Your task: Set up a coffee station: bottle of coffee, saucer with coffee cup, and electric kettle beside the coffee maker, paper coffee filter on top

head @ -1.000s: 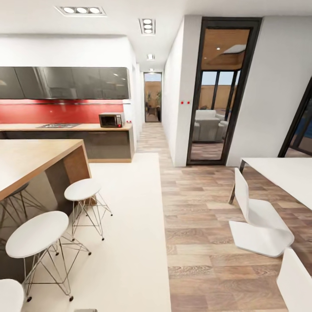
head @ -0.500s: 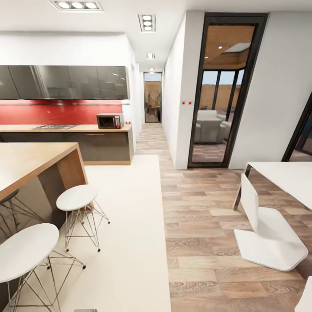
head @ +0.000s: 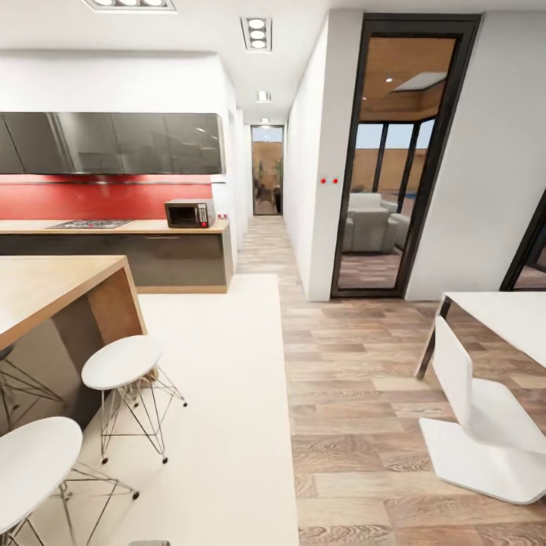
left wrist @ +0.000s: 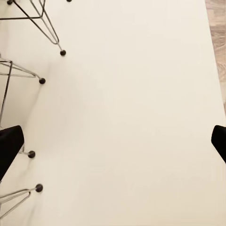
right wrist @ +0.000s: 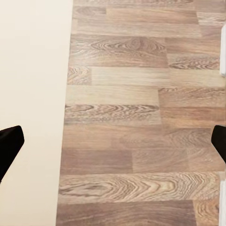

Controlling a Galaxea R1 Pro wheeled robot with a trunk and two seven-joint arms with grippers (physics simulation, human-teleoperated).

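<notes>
Left gripper (left wrist: 113, 141): pointing down over cream rug (left wrist: 127, 103), fingers spread wide, holding nothing.
Right gripper (right wrist: 113, 141): wide apart, bare, over wood floor (right wrist: 141, 117).
Countertop (head: 152, 226): eleven o'clock, microwave (head: 189, 214) on it.

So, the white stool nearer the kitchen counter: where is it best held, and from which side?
Probably by the rim of the flat round seat of the stool, approached from the cream rug side: the wire legs are thin and splayed, and the wooden island bar stands close on the other side.
</notes>
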